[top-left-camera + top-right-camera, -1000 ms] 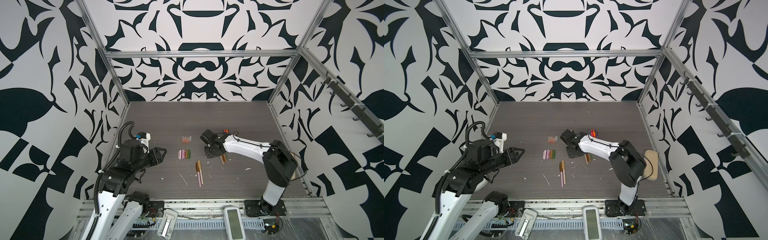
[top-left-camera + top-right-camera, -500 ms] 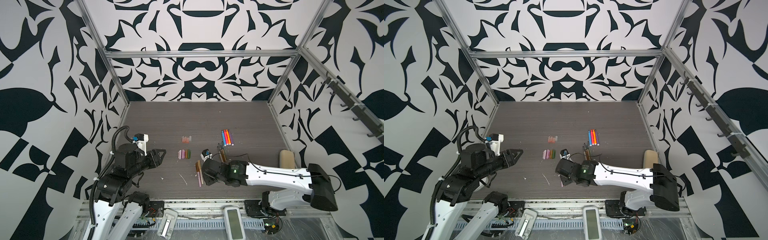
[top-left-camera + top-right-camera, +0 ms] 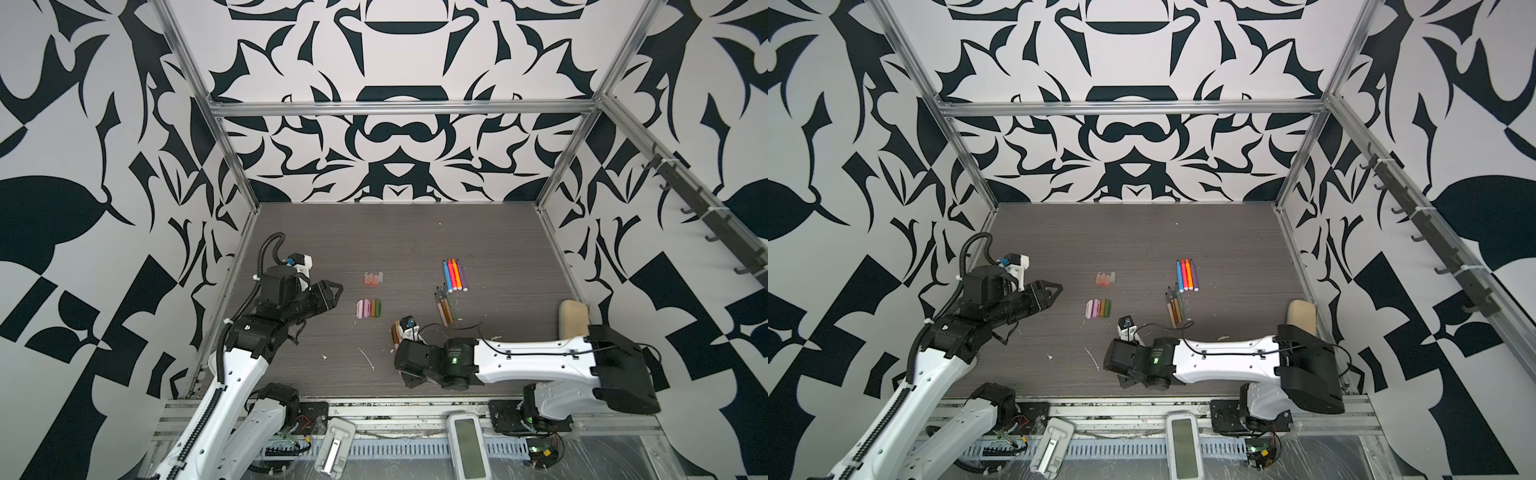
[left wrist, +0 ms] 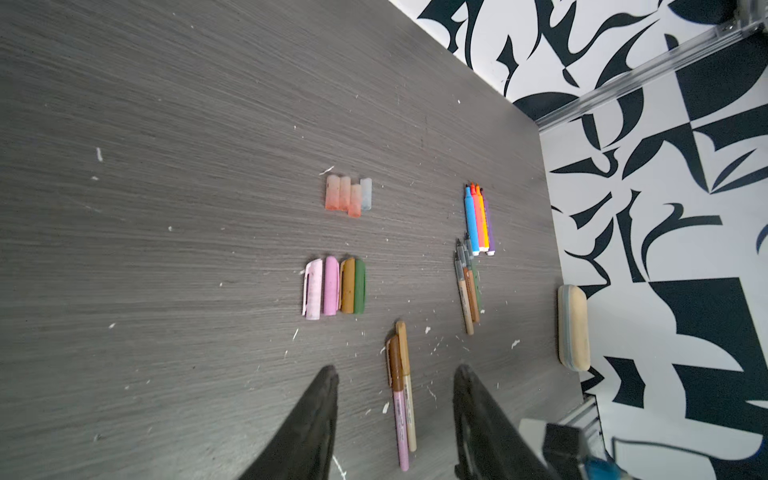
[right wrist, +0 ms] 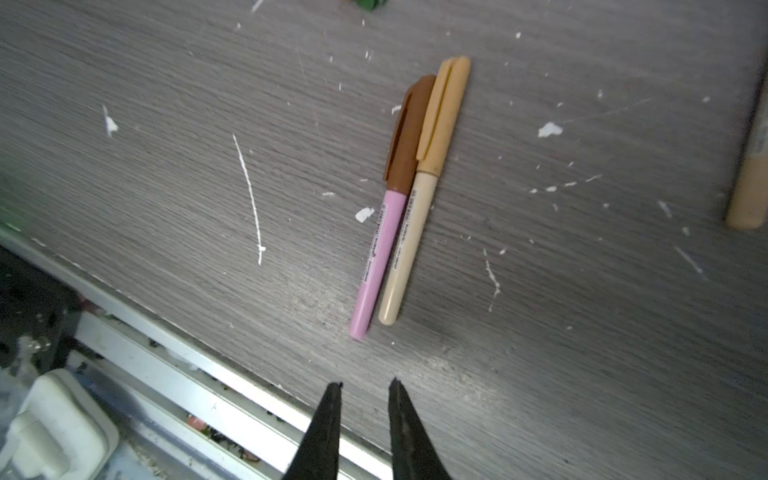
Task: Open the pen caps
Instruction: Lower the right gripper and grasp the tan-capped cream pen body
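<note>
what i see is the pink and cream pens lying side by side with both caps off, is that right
No. The pink pen and the cream pen lie side by side, but both caps are on: a brown cap on the pink, a tan cap on the cream. The right wrist view shows it.

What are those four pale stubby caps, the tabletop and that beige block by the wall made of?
Caps: likely translucent plastic; pale and see-through-looking, tinted orange-pink, one bluish.
Tabletop: looks like grey wood-grain laminate, matte, with fine parallel streaks.
Block: perhaps foam or felt; dull beige face over a greyish layer, but I can't be sure.
</note>
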### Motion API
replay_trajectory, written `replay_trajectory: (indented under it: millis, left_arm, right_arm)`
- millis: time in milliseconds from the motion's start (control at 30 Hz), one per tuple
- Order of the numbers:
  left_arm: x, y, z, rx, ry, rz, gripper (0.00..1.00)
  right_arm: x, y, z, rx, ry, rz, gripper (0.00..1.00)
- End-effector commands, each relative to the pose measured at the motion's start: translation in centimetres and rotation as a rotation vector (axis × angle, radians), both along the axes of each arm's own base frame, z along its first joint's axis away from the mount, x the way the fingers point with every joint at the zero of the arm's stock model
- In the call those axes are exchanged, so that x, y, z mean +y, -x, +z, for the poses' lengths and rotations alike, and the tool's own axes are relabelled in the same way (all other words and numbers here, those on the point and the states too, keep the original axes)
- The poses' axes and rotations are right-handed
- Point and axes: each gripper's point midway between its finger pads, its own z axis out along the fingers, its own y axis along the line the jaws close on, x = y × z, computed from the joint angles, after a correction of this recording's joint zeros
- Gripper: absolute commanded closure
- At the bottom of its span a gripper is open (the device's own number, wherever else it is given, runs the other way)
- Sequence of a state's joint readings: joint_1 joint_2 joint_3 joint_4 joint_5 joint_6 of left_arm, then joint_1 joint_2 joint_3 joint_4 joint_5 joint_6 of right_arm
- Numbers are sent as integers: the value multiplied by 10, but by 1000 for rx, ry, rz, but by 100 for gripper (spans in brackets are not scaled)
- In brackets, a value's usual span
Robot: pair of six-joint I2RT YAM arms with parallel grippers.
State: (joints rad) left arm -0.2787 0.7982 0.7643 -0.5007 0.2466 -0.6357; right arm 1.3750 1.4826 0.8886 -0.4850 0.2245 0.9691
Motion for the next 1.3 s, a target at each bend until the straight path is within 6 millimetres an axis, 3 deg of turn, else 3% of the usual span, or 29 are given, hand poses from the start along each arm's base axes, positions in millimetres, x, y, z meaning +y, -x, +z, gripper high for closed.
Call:
replay_trajectory:
  millis: [0, 433, 667, 1033, 1267]
  left_arm:
    - [-3, -16, 20, -68, 40, 18, 49]
    - [-14, -32, 2, -28, 32, -29, 49]
    - [-18, -36, 5, -37, 32, -47, 49]
    - [-24, -39, 4, -28, 46, -75, 49]
    - [-24, -36, 0, -17, 50, -80, 49]
  right_arm:
    - [8, -2, 6, -17, -4, -46, 76]
    - [0, -16, -18, 19, 80, -92, 75]
    - [-5, -29, -21, 38, 81, -109, 75]
    - [2, -28, -31, 87, 76, -86, 75]
    - [-3, -34, -39, 97, 101, -114, 77]
